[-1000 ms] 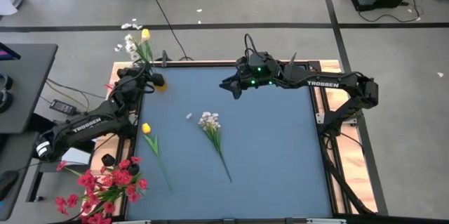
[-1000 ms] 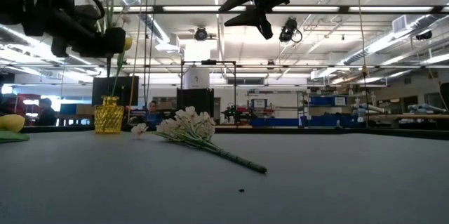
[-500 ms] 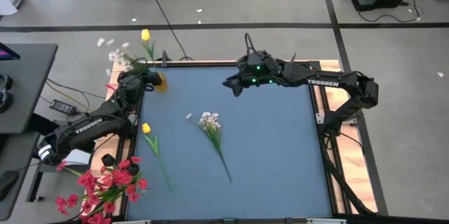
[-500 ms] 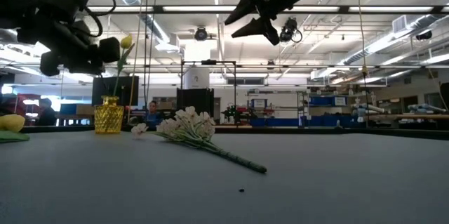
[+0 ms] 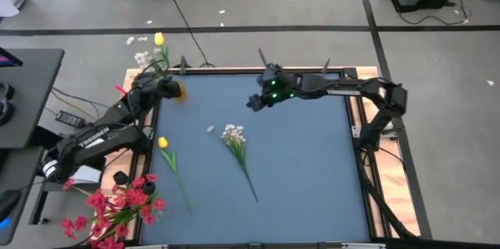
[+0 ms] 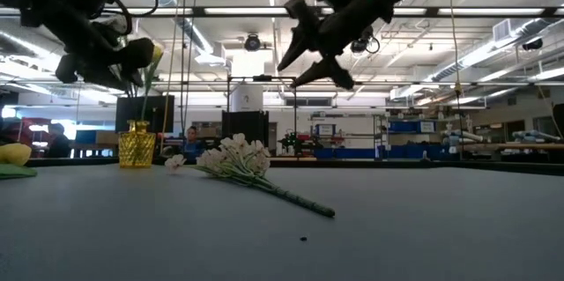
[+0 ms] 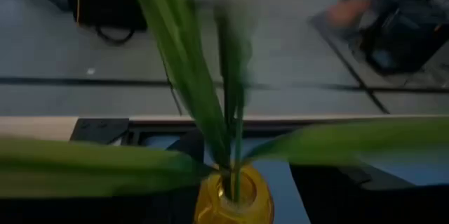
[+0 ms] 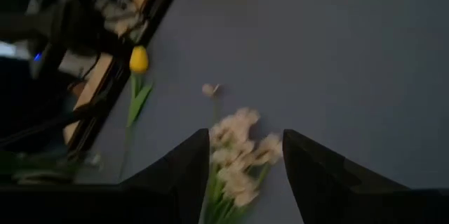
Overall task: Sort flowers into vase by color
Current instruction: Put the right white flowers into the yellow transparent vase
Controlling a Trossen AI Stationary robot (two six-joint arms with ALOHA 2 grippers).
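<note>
A yellow glass vase [image 5: 177, 91] stands at the table's far left corner and holds a yellow tulip [image 5: 159, 39] and a white sprig [image 5: 141, 58]; the left wrist view shows its mouth [image 7: 235, 199] with green stems in it. My left gripper [image 5: 160, 85] is high beside these stems [image 6: 145, 78]. A white sprig [image 5: 234, 141] lies flat mid-table. A yellow tulip [image 5: 163, 143] lies flat to its left. My right gripper [image 5: 254, 102] is open and empty, high above the table [image 6: 304, 56], on the far side of the white sprig [image 8: 238, 157].
A bunch of red flowers [image 5: 117, 206] stands off the table's near left corner. One loose white blossom [image 5: 210, 129] lies near the sprig's head. The table's right half [image 5: 312, 171] is bare blue mat. A wooden frame [image 5: 358, 124] edges the table.
My right gripper has come down and tipped its fingers toward the white sprig on the table, staying open. My left gripper has shifted beside the vase, and the white blossoms standing in the vase have swayed.
</note>
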